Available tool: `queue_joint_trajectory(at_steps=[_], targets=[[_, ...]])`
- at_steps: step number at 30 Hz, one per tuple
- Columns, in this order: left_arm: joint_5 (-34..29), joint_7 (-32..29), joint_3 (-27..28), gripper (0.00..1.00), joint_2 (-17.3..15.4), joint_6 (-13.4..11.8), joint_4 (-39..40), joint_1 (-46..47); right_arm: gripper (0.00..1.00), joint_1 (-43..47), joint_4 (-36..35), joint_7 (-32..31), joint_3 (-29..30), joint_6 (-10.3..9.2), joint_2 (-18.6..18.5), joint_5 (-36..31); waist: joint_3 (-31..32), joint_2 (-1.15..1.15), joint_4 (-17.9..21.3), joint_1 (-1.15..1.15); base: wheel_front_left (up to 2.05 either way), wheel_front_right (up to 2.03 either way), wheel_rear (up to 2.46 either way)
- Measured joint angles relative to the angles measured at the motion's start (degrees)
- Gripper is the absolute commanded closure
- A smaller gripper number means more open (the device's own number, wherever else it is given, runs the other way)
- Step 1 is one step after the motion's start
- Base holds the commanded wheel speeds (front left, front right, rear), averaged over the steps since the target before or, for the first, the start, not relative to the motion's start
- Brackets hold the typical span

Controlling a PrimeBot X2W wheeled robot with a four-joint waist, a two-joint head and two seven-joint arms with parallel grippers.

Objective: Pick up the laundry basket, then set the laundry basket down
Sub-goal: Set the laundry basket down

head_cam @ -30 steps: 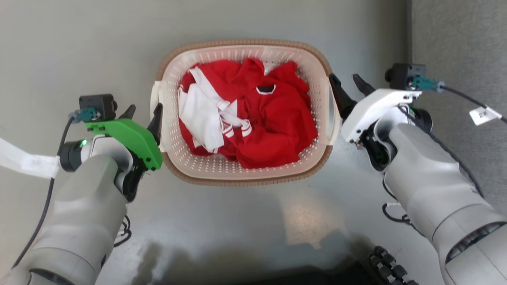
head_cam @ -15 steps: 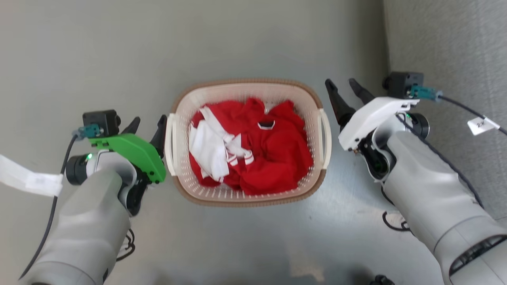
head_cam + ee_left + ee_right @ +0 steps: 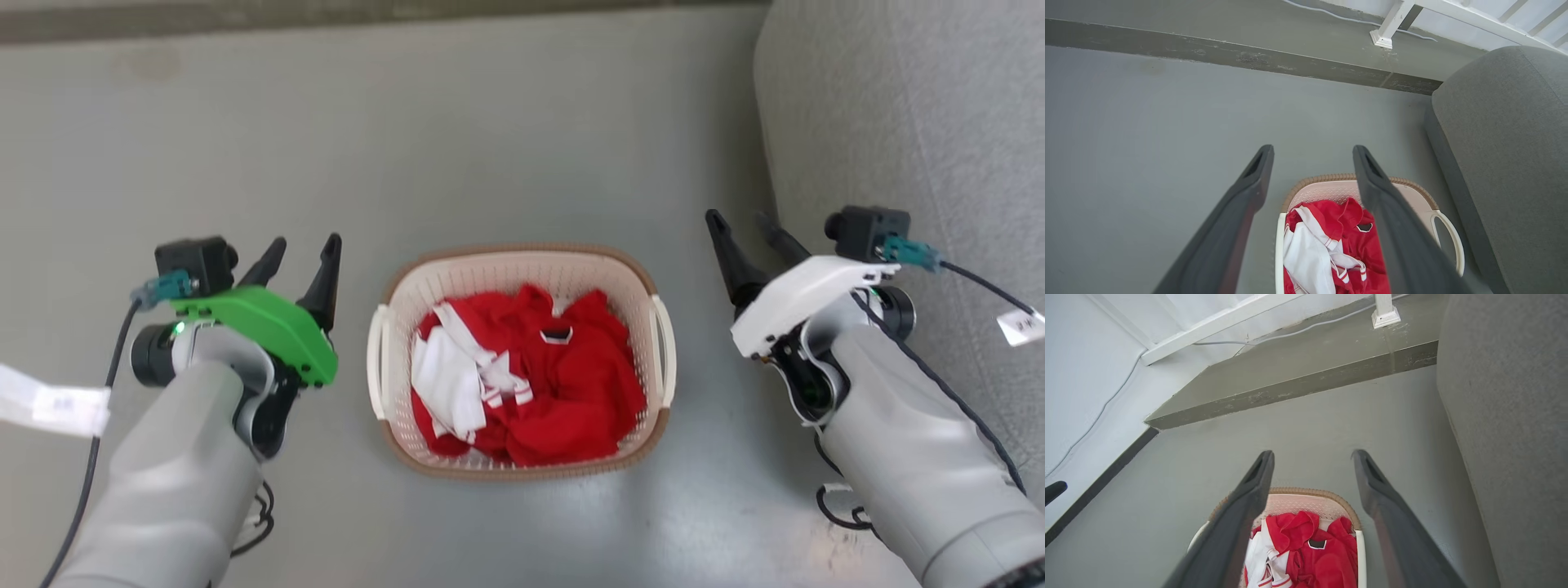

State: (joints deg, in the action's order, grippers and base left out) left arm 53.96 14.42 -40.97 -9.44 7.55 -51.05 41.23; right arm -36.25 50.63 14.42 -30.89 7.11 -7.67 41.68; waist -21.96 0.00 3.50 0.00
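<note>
The cream-white laundry basket (image 3: pixel 522 273) with a brown rim stands on the grey floor, holding red and white clothes (image 3: pixel 531 384). My left gripper (image 3: pixel 304 249) hovers open to the basket's left, well apart from the white side handle (image 3: pixel 376 363). Off to the basket's right my right gripper (image 3: pixel 744 222) is open too, away from the other handle (image 3: pixel 665 351). In the left wrist view the basket (image 3: pixel 1339 185) lies below the open fingers (image 3: pixel 1249 183). The right wrist view shows the basket (image 3: pixel 1306 498) under its own spread fingers (image 3: pixel 1372 486).
A grey upholstered sofa (image 3: pixel 898 122) fills the right side, close beside my right arm. A raised dark step (image 3: pixel 1298 388) runs along the far edge of the floor, with a white post (image 3: pixel 1388 24) and a cable behind it. Open floor lies to the left and ahead of the basket.
Both open grippers have drawn back from the basket's handles and risen. The head camera has lifted, so the basket now looks smaller and lower in the view.
</note>
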Motion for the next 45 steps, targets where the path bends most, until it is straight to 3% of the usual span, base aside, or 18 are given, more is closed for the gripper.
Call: queue_joint_trajectory(at_steps=[13,23,33,45], targets=[[-8.83,-0.01,8.51,0.0,-1.09,-0.96,10.32,-10.15,0.0,10.46,-12.73,0.0,6.94,-0.25,-0.96,-7.59,10.17,0.0,-0.76,0.0,0.0,0.0,0.0],[-14.81,0.0,15.28,0.0,-0.33,-3.72,20.0,-18.09,0.0,17.35,-23.41,0.01,13.66,-3.64,-1.49,-14.14,16.24,0.0,-1.25,0.0,0.0,0.0,0.0],[-19.69,0.0,22.61,0.0,1.01,-4.64,28.96,-26.2,0.0,24.79,-30.56,0.01,18.36,-4.19,0.4,-17.97,18.67,0.0,-1.3,0.0,0.0,0.0,0.0],[-23.77,0.0,26.03,0.0,3.09,-4.19,34.32,-31.33,0.0,28.83,-34.14,0.01,20.42,-3.88,1.65,-21.2,18.53,0.0,-1.32,0.0,0.0,0.0,0.0]])
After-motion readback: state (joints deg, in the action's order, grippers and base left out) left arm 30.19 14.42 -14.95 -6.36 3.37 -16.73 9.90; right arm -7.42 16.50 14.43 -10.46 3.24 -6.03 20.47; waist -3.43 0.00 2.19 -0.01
